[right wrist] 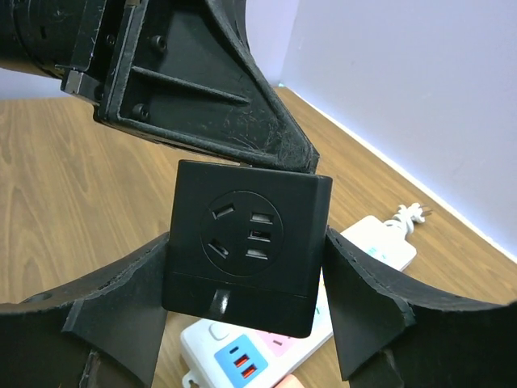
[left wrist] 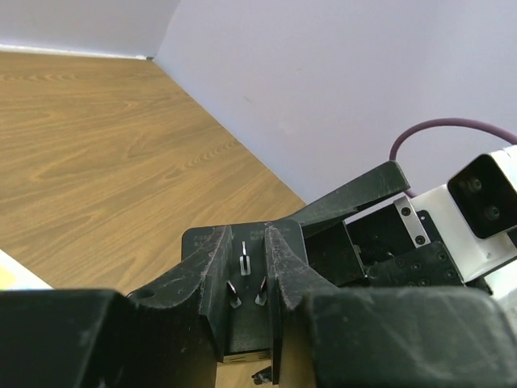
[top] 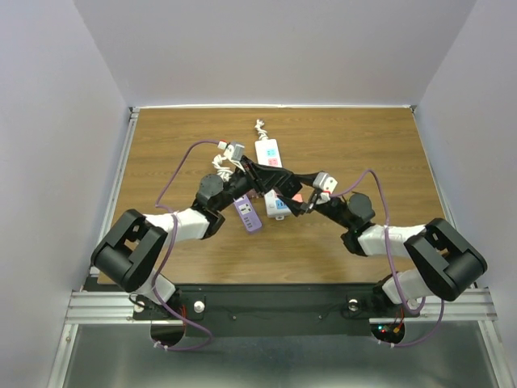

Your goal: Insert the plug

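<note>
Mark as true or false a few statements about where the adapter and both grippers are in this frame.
1. The left gripper is shut on the black adapter. True.
2. The adapter lies flat on the wooden table. False: it is held up above it.
3. The right gripper has one finger on either side of the adapter. True.
4. The adapter is plugged into a power strip. False: the white power strip lies on the table below, apart from it.
</note>
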You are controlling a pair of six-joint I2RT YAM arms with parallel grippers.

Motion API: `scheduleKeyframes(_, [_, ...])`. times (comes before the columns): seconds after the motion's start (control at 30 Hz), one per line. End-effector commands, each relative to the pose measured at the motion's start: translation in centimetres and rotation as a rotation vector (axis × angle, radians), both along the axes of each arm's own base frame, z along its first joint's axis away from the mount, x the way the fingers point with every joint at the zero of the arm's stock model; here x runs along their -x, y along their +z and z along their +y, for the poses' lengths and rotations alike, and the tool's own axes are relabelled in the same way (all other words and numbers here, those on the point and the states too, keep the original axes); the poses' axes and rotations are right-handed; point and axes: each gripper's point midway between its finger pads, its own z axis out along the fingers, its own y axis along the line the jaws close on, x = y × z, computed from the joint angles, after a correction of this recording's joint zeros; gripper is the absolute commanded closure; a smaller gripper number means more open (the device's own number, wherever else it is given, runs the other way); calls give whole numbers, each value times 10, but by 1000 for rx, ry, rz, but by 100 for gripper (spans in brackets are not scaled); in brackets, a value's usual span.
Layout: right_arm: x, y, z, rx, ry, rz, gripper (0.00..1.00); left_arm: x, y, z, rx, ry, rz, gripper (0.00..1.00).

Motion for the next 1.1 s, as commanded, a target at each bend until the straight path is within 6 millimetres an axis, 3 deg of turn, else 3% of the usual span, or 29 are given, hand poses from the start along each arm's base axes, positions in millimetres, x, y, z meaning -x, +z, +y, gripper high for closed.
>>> scheduleKeyframes(0.0, [-11,24,2,-9,-40,-98,100,28,57,-12,48,-117,-240,62])
scheduleKeyframes(0.27, [-15,14,1,72,-62,-123,99,20,36,-6,-116,-64,-239,30])
scheduleKeyframes(0.5, [-11,17,-2,98,-59,-159,100,6,21,0,-210,0,-216,28])
scheduleKeyframes(0.87, [4,13,3,157,16,-217,99,-8,-10,-8,-287,-7,-146,26])
scheduleKeyframes(1.07, [-1,8,1,183,-4,-219,99,-12,-27,-11,-323,-15,-109,26])
